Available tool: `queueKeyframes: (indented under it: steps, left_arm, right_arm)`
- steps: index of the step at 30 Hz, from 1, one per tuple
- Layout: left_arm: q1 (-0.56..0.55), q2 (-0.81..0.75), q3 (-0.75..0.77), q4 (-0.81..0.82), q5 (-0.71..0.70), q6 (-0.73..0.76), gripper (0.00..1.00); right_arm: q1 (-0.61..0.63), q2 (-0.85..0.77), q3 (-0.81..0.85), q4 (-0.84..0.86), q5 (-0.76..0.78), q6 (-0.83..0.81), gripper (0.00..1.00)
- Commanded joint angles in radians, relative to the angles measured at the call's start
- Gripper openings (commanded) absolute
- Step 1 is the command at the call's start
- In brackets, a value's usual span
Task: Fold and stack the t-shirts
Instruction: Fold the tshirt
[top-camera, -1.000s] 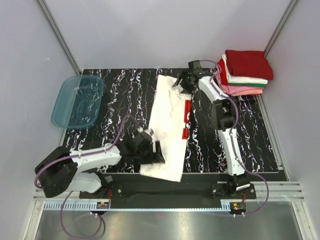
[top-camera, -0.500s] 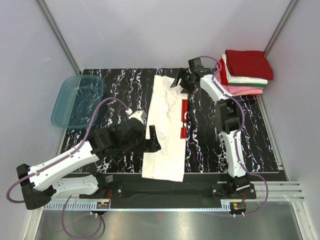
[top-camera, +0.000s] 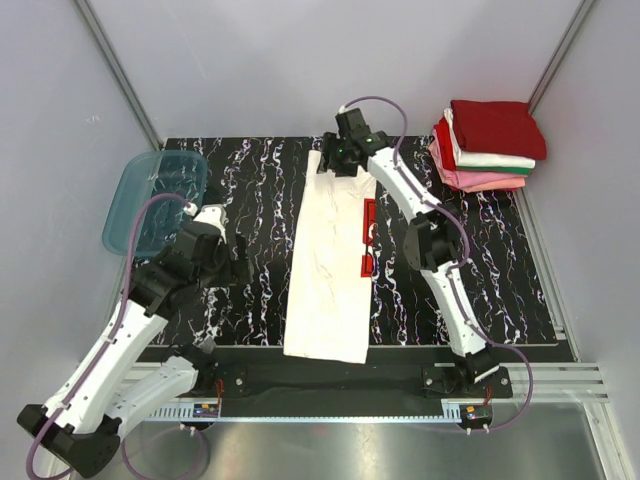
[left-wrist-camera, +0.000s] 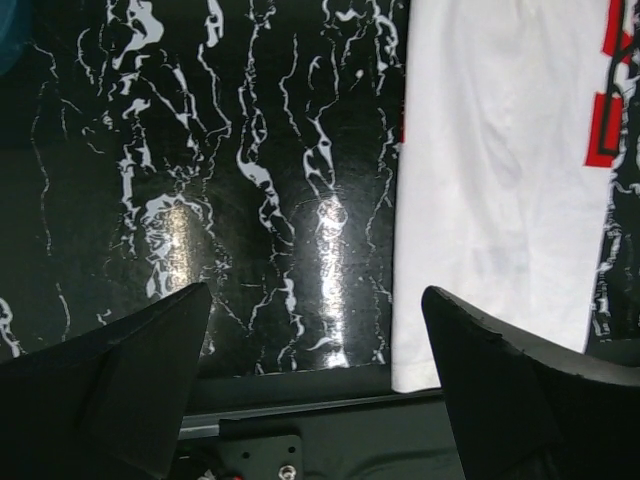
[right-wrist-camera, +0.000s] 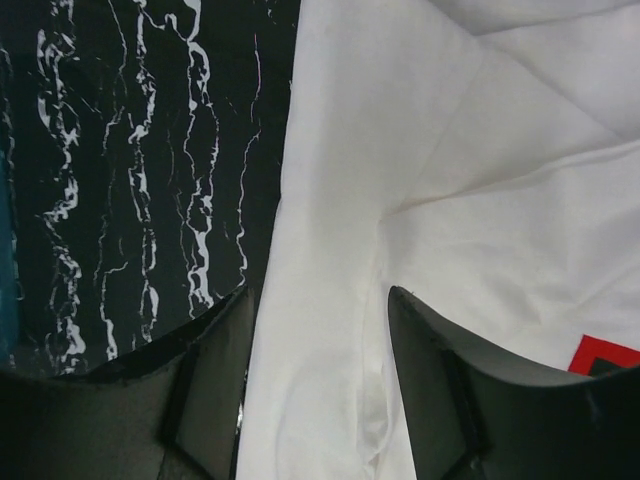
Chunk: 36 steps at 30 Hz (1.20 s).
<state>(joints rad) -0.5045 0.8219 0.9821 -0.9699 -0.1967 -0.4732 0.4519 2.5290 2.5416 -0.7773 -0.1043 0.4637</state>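
A white t-shirt (top-camera: 330, 270) lies as a long narrow strip down the middle of the table, its red print (top-camera: 372, 235) along the right edge. My right gripper (top-camera: 338, 160) sits low over its far end. In the right wrist view it (right-wrist-camera: 320, 300) stands open, the jaws straddling the shirt's (right-wrist-camera: 430, 180) left edge. My left gripper (top-camera: 238, 268) hangs open over bare table left of the shirt, nothing between its fingers (left-wrist-camera: 150, 350). The shirt's near left corner (left-wrist-camera: 500, 200) shows in that view. Folded t-shirts in dark red, white and pink are stacked (top-camera: 490, 145) at the back right.
A translucent teal tub (top-camera: 155, 200) sits at the back left of the black marbled table (top-camera: 480, 270). The table's near edge and frame rail (left-wrist-camera: 300, 410) lie just below the left gripper. Grey walls close in the sides and back.
The left gripper let go of the shirt's near left part and drew back left and away. The right gripper moved left across the shirt's far end. The shirt now lies flatter.
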Motion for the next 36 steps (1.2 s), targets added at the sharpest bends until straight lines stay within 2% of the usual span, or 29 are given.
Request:
queueKeyframes:
  steps: [1, 6, 12, 15, 19, 22, 23, 26, 29, 32, 35, 36]
  left_arm:
    - [0.012, -0.029, -0.032, 0.103, 0.036, 0.096, 0.93]
    - [0.015, -0.101, -0.105, 0.189, 0.043, 0.094, 0.93]
    - [0.02, -0.147, -0.125, 0.209, 0.028, 0.104, 0.95]
    - [0.021, -0.145, -0.126, 0.214, 0.028, 0.102, 0.95]
    - [0.034, -0.138, -0.132, 0.217, 0.032, 0.102, 0.95]
    - [0.046, -0.141, -0.132, 0.218, 0.034, 0.102, 0.95]
    - [0.047, -0.142, -0.132, 0.218, 0.036, 0.104, 0.95]
    - [0.061, -0.144, -0.137, 0.221, 0.036, 0.104, 0.95]
    - [0.072, -0.145, -0.137, 0.223, 0.036, 0.105, 0.94]
    - [0.078, -0.147, -0.138, 0.223, 0.036, 0.104, 0.94]
    - [0.081, -0.145, -0.138, 0.223, 0.034, 0.102, 0.94]
    - [0.081, -0.142, -0.138, 0.223, 0.033, 0.102, 0.94]
  right_arm:
    - [0.03, 0.088, 0.113, -0.074, 0.1, -0.063, 0.63]
    - [0.05, 0.149, 0.135, -0.092, 0.204, -0.089, 0.62]
    - [0.062, 0.188, 0.137, -0.076, 0.245, -0.103, 0.58]
    - [0.07, 0.191, 0.138, -0.066, 0.262, -0.103, 0.48]
    - [0.073, 0.157, 0.099, -0.045, 0.281, -0.103, 0.2]
    - [0.073, 0.097, 0.03, -0.011, 0.284, -0.108, 0.07]
    - [0.073, 0.085, 0.016, -0.007, 0.294, -0.111, 0.0]
    - [0.073, 0.007, -0.046, -0.01, 0.319, -0.099, 0.0]
    - [0.073, -0.106, -0.18, 0.033, 0.328, -0.077, 0.0]
    - [0.073, -0.224, -0.392, 0.091, 0.337, -0.053, 0.0]
    - [0.073, -0.298, -0.496, 0.101, 0.344, -0.037, 0.0]
    - [0.074, -0.311, -0.518, 0.098, 0.344, -0.031, 0.04]
